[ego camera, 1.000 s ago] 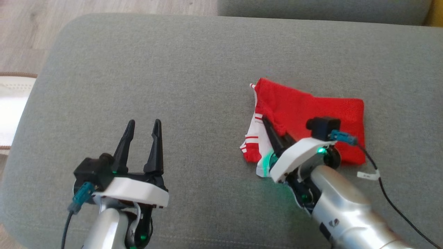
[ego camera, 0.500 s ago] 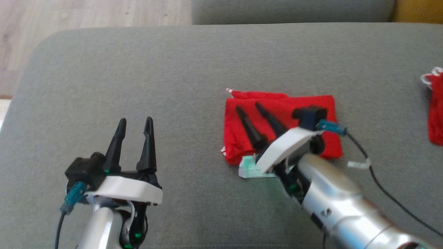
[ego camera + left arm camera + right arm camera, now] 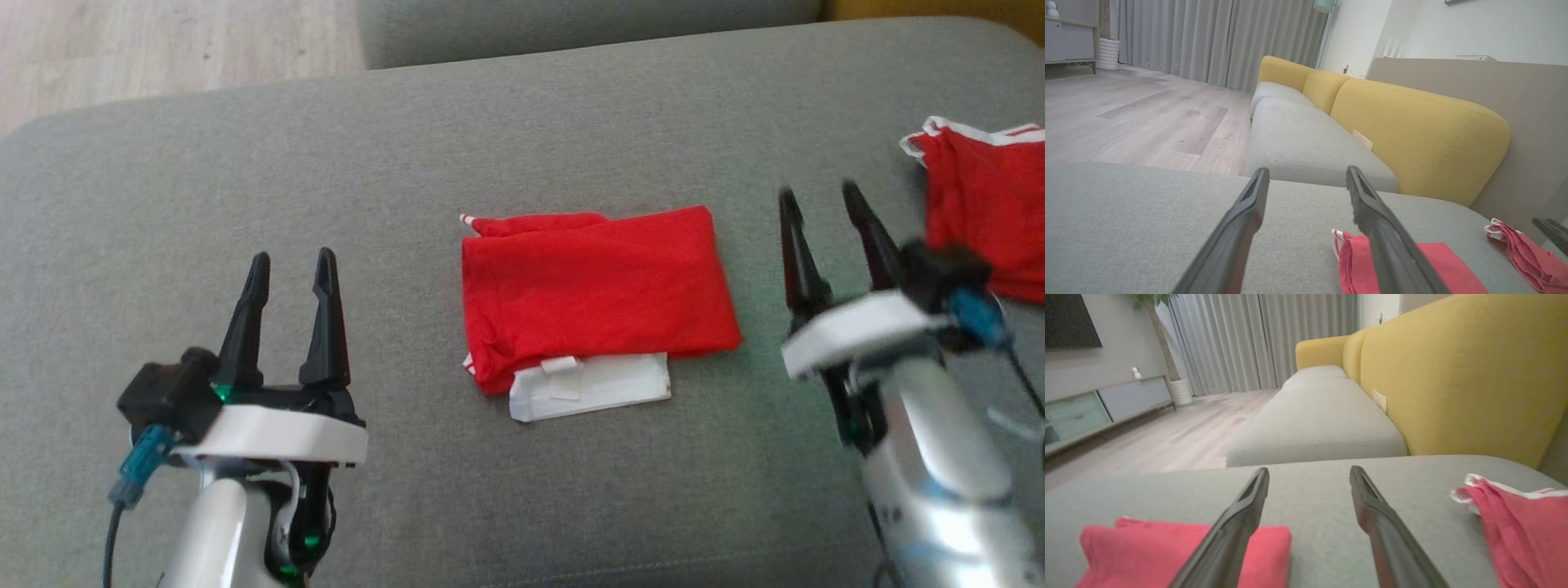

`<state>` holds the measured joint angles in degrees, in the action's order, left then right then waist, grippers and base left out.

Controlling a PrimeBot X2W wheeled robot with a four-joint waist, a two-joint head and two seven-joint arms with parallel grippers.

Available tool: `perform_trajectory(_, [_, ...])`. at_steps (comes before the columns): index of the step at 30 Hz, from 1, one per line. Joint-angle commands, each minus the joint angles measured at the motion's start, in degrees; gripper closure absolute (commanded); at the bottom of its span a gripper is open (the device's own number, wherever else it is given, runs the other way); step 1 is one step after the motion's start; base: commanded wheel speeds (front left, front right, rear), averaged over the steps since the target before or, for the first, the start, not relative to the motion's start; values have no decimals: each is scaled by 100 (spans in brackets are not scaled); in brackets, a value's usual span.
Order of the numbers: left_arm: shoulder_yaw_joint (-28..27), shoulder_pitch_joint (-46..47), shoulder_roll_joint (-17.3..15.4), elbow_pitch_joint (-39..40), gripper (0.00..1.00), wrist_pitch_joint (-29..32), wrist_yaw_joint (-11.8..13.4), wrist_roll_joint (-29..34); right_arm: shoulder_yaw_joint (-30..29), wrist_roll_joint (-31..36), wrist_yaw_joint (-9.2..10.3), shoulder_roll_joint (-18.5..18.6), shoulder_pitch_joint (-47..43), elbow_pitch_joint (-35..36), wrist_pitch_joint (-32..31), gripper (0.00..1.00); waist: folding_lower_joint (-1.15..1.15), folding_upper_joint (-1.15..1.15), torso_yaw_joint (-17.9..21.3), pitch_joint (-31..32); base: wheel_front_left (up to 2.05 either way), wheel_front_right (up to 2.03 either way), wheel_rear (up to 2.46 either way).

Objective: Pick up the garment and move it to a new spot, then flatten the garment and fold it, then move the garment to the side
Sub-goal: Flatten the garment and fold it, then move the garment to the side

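Garment [image 3: 592, 290]: folded into a compact red rectangle, flat on the grey cushion [image 3: 392, 155]. White layer [image 3: 588, 385] poking out along the near edge, a bit of striped trim at the far left corner. Lettering hidden in the fold. Left end effector [image 3: 292, 260]: left of garment and a little nearer the robot, well apart from the cloth. Fingers spread, nothing between them, tips pointed away from the robot. Right end effector [image 3: 816, 194]: just right of garment, clear of the cloth, fingers likewise spread and empty, blurred in the head view. Garment between the two end effectors, touched by neither. Height of either above the cushion not clear. From the left wrist: garment low and to the right, partly behind the right-hand finger. From the right wrist: garment low and to the left, partly behind the left-hand finger. Smaller red piece with white edging [image 3: 984, 216]: farther right of garment, beyond the right end effector, crumpled, on the same cushion. Beyond garment: second grey seat [image 3: 571, 24], yellow backrests [image 3: 1412, 122], wood floor [image 3: 163, 41].
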<state>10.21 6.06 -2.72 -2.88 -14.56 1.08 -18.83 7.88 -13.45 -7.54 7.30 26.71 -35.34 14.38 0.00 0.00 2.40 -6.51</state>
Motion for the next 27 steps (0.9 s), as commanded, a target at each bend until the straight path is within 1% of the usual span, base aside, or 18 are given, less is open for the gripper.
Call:
perform_trajectory(1, [-238,267,-16,241,0,-44,44,21,-132,337,5,-129,-99,445,61,0,0,0,51,-12,0,0,0])
perform_trajectory(5, [-273,272,-16,263,0,-44,46,33,-646,777,5,-306,-604,1002,62,0,0,0,107,-11,0,0,0])
perform_trajectory(11, [-277,220,-16,224,0,-44,36,53,-879,919,5,-420,-1004,1405,62,0,0,0,145,-1,0,0,0])
perform_trajectory(19, [-266,138,-16,181,0,-44,21,69,-833,672,5,-440,-1232,1605,62,0,0,0,141,-2,0,0,0])
perform_trajectory(27, [-185,171,-16,140,0,-44,-16,56,-838,651,5,-441,-1224,1581,62,0,0,0,38,-89,0,0,0])
